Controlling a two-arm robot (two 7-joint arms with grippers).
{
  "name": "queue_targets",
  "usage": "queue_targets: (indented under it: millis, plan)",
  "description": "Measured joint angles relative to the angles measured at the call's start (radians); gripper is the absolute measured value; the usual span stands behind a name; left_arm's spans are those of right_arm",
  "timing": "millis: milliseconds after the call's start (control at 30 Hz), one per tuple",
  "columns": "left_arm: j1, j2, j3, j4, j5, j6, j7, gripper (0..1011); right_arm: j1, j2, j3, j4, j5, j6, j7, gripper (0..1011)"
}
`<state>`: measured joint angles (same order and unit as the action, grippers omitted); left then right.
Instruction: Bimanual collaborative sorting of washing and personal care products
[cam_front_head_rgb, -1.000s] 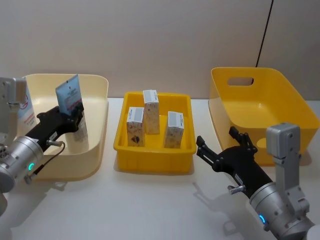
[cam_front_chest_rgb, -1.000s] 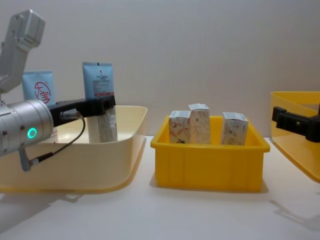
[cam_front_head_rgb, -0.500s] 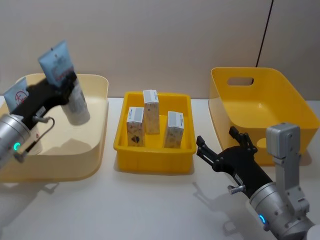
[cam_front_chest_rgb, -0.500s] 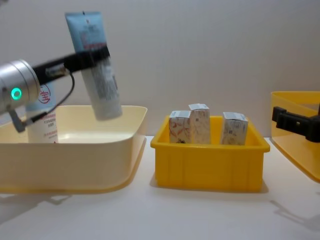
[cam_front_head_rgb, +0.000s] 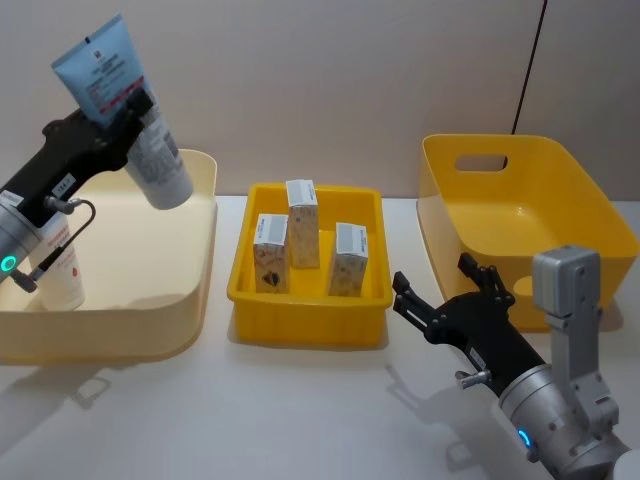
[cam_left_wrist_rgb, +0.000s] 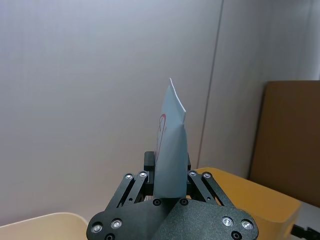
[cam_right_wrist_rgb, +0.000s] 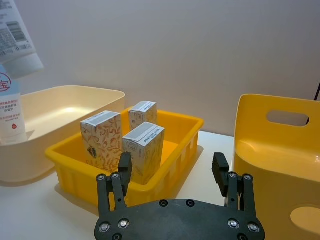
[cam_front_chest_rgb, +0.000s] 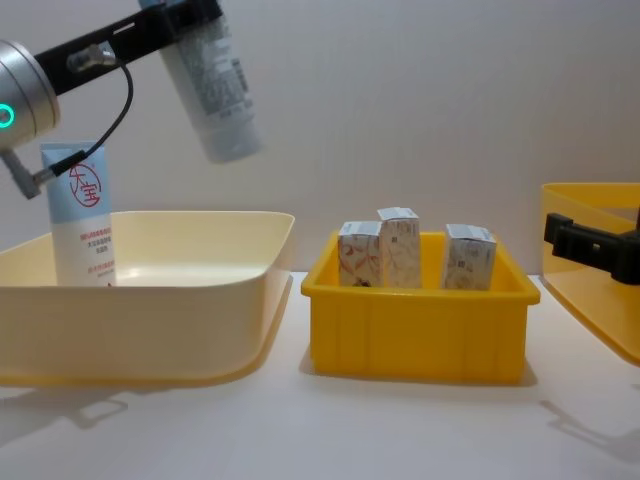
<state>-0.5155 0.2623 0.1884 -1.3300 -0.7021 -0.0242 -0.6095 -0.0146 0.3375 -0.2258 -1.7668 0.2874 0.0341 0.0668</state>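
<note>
The pale-blue squeeze tube (cam_front_head_rgb: 160, 165) is clamped by the left gripper (cam_front_head_rgb: 128, 112) near its flat crimped end, with the fingers closed on either side of the red band. It is held high above the cream bin (cam_front_head_rgb: 195, 230) and clear of it. The tube is tilted, with its capped end pointing down and towards the small yellow tray (cam_front_head_rgb: 305, 318). A second tube (cam_front_head_rgb: 60, 272) with a red round mark is seen standing upright inside the cream bin, against its left side. Three white cartons (cam_front_head_rgb: 302, 222) are stood upright in the small yellow tray — two in front and one behind, close together. The right gripper (cam_front_head_rgb: 447, 285) is held low over the table (cam_front_head_rgb: 300, 420), just beside the tray's right front corner and before the large yellow bin (cam_front_head_rgb: 520, 220). Its fingers are spread wide and nothing is gripped between them.
</note>
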Motion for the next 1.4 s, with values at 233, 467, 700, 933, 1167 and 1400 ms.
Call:
queue_targets:
  millis: [233,467,700,933,1167,1400]
  plan:
    - [-0.005,0.005,0.018,-0.006,-0.044,0.018,-0.074,278,0.0,0.0,0.0,0.0,0.0,0.0,0.0,1001]
    - [-0.012,0.002,0.053,-0.001,-0.075,0.041,-0.145,278,0.0,0.0,0.0,0.0,0.0,0.0,0.0,1001]
    - [-0.028,-0.016,0.105,0.034,-0.085,0.053,-0.209,278,0.0,0.0,0.0,0.0,0.0,0.0,0.0,1001]
    - [-0.049,-0.043,0.16,0.086,-0.075,0.039,-0.255,278,0.0,0.0,0.0,0.0,0.0,0.0,0.0,1001]
    - [-0.06,-0.061,0.192,0.118,-0.068,0.018,-0.278,278,0.0,0.0,0.0,0.0,0.0,0.0,0.0,1001]
    - [-0.066,-0.071,0.21,0.135,-0.064,0.007,-0.291,278,0.0,0.001,0.002,0.0,0.005,0.0,0.009,1001]
